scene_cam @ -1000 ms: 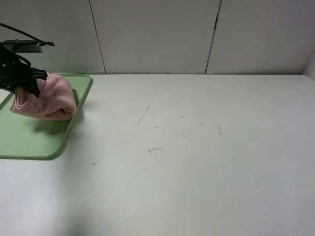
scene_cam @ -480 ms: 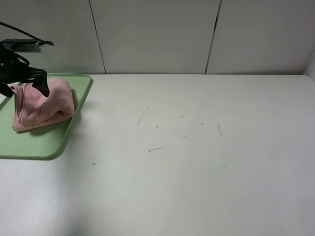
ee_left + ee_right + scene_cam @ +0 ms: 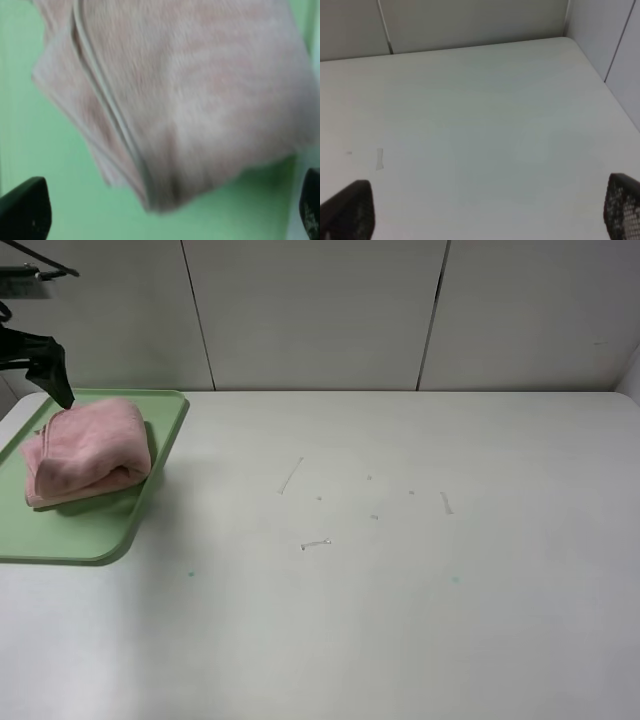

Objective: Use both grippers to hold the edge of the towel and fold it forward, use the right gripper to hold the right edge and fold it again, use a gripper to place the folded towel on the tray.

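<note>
One towel: folded pink bundle lying in the far half of the tray, free of any grasp; its layered hems face the tray's left side.
Tray: pale green, at the table's left end; its near half is bare, and the towel lies within the rim.
Left gripper: jaws spread wide, holding nothing, hanging just above the towel's far-left corner.
Right gripper: jaws spread wide and empty over bare table, well apart from the tray.
Stage: placement looks complete; only retreat appears to remain.
Risk 1: a fingertip catching the terry pile during retreat could drag a layer and spoil the fold.
Risk 2: the loose upper layers may relax and spring partly open.
Risk 3: a low sideways retreat could nudge the tray.
</note>
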Action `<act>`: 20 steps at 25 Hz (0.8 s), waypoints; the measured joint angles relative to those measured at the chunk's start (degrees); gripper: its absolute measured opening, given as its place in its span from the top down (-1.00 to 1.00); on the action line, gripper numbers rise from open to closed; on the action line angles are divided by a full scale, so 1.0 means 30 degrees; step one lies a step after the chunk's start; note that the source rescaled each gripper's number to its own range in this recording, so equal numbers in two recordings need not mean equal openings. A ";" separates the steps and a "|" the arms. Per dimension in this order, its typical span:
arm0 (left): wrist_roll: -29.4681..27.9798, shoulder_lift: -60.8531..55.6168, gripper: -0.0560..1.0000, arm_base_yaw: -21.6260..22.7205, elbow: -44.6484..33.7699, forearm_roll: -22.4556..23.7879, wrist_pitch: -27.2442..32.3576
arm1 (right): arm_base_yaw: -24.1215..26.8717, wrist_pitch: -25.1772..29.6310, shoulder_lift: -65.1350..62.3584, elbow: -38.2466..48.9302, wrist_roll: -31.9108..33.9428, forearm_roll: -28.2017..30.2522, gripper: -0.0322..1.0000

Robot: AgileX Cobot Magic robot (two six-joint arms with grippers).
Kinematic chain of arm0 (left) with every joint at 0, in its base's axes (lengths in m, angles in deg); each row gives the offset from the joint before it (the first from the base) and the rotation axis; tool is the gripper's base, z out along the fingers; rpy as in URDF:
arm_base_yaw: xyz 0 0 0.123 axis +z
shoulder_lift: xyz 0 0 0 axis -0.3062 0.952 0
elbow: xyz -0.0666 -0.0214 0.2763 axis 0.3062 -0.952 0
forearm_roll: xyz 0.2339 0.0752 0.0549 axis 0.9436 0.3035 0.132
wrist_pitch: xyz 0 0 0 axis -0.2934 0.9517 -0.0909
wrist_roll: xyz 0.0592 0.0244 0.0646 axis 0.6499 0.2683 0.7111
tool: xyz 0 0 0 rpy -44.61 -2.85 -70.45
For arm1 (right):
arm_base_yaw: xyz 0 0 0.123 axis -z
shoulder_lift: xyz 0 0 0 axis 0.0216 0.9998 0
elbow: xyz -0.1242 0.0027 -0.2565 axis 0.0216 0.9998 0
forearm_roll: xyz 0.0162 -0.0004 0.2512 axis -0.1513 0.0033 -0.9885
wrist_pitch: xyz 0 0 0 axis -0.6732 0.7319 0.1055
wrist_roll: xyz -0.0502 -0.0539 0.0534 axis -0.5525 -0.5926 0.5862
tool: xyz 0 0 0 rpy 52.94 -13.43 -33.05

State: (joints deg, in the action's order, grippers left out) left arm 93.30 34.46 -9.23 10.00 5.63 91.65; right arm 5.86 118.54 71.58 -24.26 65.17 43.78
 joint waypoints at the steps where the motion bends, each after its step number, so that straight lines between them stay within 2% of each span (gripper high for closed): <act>1: 0.0025 -0.0257 -0.99 0.0000 0.0000 -0.0123 0.0437 | 0.0000 0.0000 0.0000 0.0000 0.0000 0.0000 -1.00; 5: 0.0610 -0.1593 -0.99 -0.0020 -0.0121 -0.0720 0.1834 | 0.0000 0.0000 0.0000 0.0000 0.0000 0.0000 -1.00; 9: 0.0746 -0.3546 -0.99 -0.0020 -0.1237 -0.0877 0.2331 | 0.0000 0.0000 0.0000 0.0000 0.0000 0.0000 -1.00; 20: 0.0934 -1.1408 -0.99 -0.0020 -0.6959 -0.0877 0.2503 | 0.0000 0.0000 0.0000 0.0000 0.0000 0.0000 -1.00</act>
State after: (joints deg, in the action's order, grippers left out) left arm 96.10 0.24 -9.29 -10.88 3.00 99.15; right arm 5.86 118.54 71.58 -24.26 65.17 43.78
